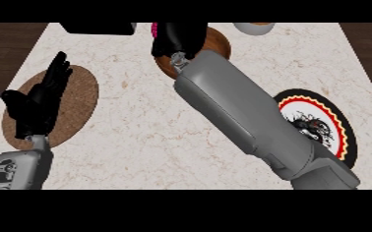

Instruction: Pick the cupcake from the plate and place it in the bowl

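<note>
Pink is all that can be seen of the cupcake [154, 29]: a thin sliver at the 9 o'clock edge of the right hand [178, 38], whose black fingers are curled round it and hide the rest. The cupcake is thus held over the wooden bowl [218, 43], which lies at the 12 o'clock side of the table [145, 123], its brown rim showing to either side of the wrist. Whether the cupcake touches the bowl's inside cannot be told. The relation that matters is judged to be straight down: the bowl is directly below the closed hand, with the sliver slightly toward the bowl's 9 o'clock rim, so a small shift toward 3 o'clock before release may be called for. The grey right forearm [254, 123] runs from 5 o'clock up to the bowl and crosses the patterned plate [334, 128], now bare of the cupcake, at 4 o'clock. The left hand [40, 103] is held open, fingers straight, over a brown round mat [80, 98] at 9 o'clock, well apart from the bowl; the right hand is plainly the nearer. A dark object [98, 27] and a pale dish [254, 28] are cut by the top edge.
</note>
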Robot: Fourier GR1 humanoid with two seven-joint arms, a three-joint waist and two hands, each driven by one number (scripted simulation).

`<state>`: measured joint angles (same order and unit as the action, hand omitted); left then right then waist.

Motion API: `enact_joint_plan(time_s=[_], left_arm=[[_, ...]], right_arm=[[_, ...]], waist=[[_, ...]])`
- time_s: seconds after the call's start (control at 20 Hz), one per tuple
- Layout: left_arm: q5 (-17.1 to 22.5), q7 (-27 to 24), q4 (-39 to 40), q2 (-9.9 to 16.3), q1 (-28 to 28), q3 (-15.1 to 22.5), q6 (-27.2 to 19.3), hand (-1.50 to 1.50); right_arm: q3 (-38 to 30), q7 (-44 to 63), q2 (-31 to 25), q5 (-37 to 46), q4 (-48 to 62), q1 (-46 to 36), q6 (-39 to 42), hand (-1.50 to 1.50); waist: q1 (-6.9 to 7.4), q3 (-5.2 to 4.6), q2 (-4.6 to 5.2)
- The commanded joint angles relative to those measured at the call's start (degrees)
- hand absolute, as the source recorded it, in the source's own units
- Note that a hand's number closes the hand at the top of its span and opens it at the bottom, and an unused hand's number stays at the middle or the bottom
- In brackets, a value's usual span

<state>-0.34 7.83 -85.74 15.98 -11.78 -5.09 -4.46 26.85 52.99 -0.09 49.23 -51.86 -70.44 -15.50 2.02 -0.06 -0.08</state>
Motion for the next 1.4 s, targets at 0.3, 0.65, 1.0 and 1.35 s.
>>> enact_joint_plan(time_s=[0.3, 0.65, 1.0, 1.35], left_arm=[[0.2, -1.11, -1.81, -0.85, 2.14, -0.53, 0.66, 0.0], [1.74, -0.1, -1.29, 0.62, 0.38, -2.33, 2.56, 0.0], [-1.45, -0.36, -2.43, -1.83, 1.05, 0.49, 0.03, 0.0], [0.02, 1.8, -3.84, -0.01, 0.83, -1.28, 1.69, 0.0]], right_arm=[[-8.43, -15.29, 0.05, -3.16, 13.63, 2.65, -12.67, 1.5], [-16.39, -28.44, -3.65, -6.55, 26.23, -1.4, -14.47, 1.5], [-17.75, -25.48, -6.9, -6.61, 37.96, -1.08, -5.83, 1.5], [-23.97, -40.2, -6.67, -12.82, 39.12, 2.34, -4.17, -1.5]], waist=[[-0.45, 0.05, 0.56], [0.03, 0.05, 0.81], [0.59, 0.04, 1.12], [0.72, 0.12, 1.03]])
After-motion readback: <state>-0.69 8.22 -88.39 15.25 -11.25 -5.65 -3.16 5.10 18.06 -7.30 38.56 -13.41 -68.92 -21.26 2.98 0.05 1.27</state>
